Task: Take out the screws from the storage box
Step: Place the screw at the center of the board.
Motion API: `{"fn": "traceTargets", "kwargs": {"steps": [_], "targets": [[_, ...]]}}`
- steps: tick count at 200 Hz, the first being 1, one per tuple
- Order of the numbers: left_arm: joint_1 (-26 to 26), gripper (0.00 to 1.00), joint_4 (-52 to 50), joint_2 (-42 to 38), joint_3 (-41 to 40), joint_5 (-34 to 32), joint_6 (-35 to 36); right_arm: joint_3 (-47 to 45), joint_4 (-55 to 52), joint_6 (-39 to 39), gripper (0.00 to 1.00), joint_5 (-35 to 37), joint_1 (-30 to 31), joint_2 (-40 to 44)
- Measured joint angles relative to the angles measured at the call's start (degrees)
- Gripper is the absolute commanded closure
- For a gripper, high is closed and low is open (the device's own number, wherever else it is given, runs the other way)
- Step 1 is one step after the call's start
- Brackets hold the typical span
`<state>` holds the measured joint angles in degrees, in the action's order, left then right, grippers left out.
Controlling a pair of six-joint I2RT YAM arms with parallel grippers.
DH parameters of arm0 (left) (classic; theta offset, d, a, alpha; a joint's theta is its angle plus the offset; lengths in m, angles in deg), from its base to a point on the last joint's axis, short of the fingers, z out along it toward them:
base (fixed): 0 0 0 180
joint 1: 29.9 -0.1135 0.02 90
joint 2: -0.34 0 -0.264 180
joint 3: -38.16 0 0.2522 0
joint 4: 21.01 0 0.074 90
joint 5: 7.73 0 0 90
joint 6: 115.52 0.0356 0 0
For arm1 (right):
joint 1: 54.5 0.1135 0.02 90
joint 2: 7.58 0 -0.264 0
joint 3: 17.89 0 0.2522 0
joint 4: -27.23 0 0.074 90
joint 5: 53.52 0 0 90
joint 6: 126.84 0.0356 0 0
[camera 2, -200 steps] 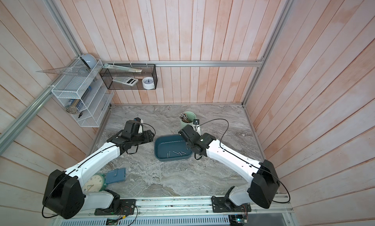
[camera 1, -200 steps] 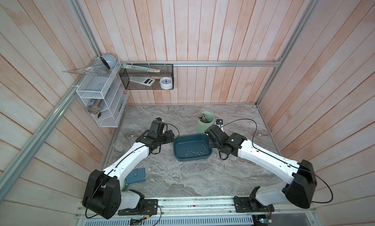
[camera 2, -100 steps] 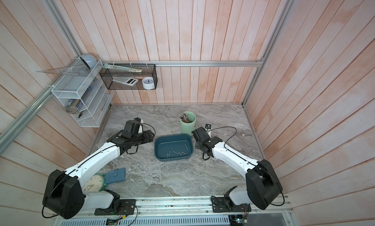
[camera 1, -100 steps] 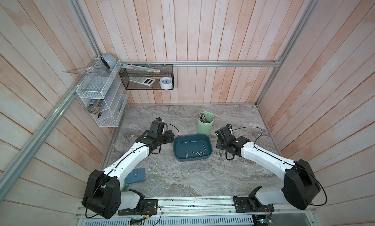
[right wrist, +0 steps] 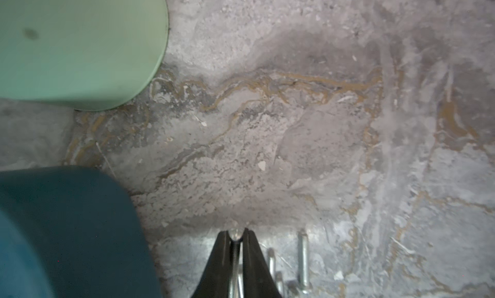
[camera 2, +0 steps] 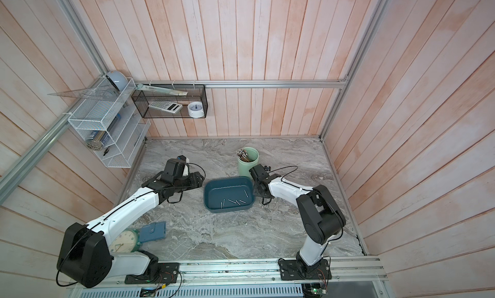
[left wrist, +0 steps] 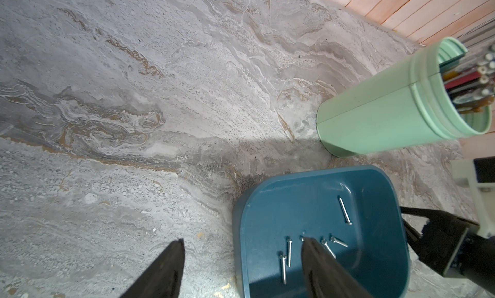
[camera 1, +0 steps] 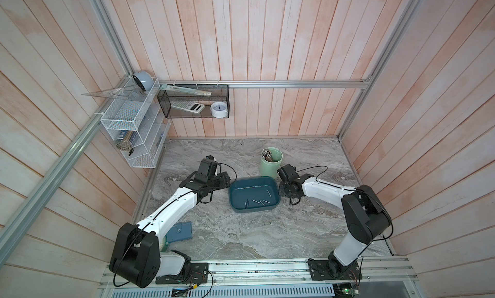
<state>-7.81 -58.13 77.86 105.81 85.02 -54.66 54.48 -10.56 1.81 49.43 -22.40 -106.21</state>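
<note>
Progress partial: about six screws (left wrist: 289, 248) lie in the storage box (camera 1: 249, 192), mid-table (camera 1: 241, 229). Right gripper (right wrist: 237, 236), fingers clamped on one screw (right wrist: 235, 233), hovers at the box's 3 o'clock above several removed screws (right wrist: 302, 252). Left gripper (left wrist: 242, 240), at 9 o'clock: fingers apart, empty.

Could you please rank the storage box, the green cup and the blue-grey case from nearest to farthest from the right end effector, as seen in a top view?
Measured from the right end effector, shut on a screw:
1. storage box, directly beside it.
2. green cup, a little farther, toward the back wall.
3. blue-grey case, far off on the robot's left side.
</note>
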Motion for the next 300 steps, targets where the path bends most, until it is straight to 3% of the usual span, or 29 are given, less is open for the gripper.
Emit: {"fn": "traceTargets", "kwargs": {"steps": [89, 190, 265, 300], "targets": [[0.00, 0.26, 0.00, 0.04, 0.00, 0.00, 0.00, 0.07, -0.02, -1.01, 0.93, -0.66, -0.22, -1.79], [0.00, 0.26, 0.00, 0.07, 0.00, -0.02, 0.02, 0.07, -0.44, -1.03, 0.79, -0.68, -0.39, -1.51], [0.00, 0.26, 0.00, 0.07, 0.00, -0.02, 0.02, 0.20, -3.45, -1.53, 0.75, -0.98, -0.44, 4.52], [0.00, 0.26, 0.00, 0.04, 0.00, -0.02, 0.02, 1.68, -5.99, -4.55, 0.76, -4.50, -0.44, 10.29]]}}
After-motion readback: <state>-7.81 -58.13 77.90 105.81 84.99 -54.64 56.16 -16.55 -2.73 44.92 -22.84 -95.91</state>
